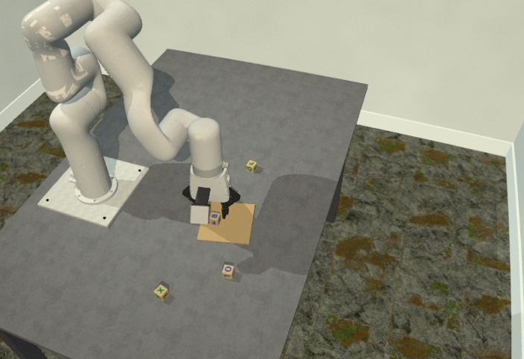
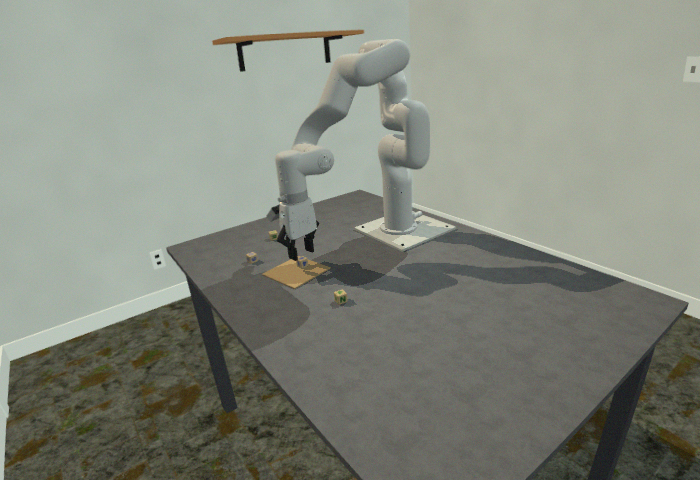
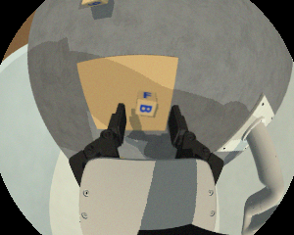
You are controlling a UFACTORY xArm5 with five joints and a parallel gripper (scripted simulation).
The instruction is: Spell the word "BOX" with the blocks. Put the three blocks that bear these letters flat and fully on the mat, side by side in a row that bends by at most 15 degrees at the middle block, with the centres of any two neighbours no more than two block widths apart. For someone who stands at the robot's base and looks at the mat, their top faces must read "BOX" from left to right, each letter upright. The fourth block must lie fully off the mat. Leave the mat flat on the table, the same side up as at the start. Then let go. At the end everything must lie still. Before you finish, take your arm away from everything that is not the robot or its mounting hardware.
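- On the mat (image 1: 233, 228), near the corner closest to the robot's base, sits the B block (image 1: 215, 218). It is a small tan wooden cube with a blue letter B on its top face and blue marks on its side.
- In the wrist view the B block (image 3: 146, 104) lies flat, with its B on a pale tan face.
- The gripper (image 2: 300, 246) hangs straight above the B block, not touching it. Its two black fingers are partly open, one on each side of the block, and they hold nothing.
- The mat is a thin tan square, flat on the grey table (image 1: 271, 105). Only the B block is on it.
- The O block (image 1: 227, 271) is on the table, off the mat, past the mat's edge on the side away from the gripper. It is tan with a blue O on top.
- The X block (image 1: 161, 292) is farther out, well apart from the mat. It is tan with a green X on top.
- A fourth block (image 1: 251, 166) with green marks sits on the table on the other side of the mat. Its letter is too small to read.
- The white arm (image 1: 123, 75) stands on a pale base plate (image 1: 55, 202) bolted to the table.
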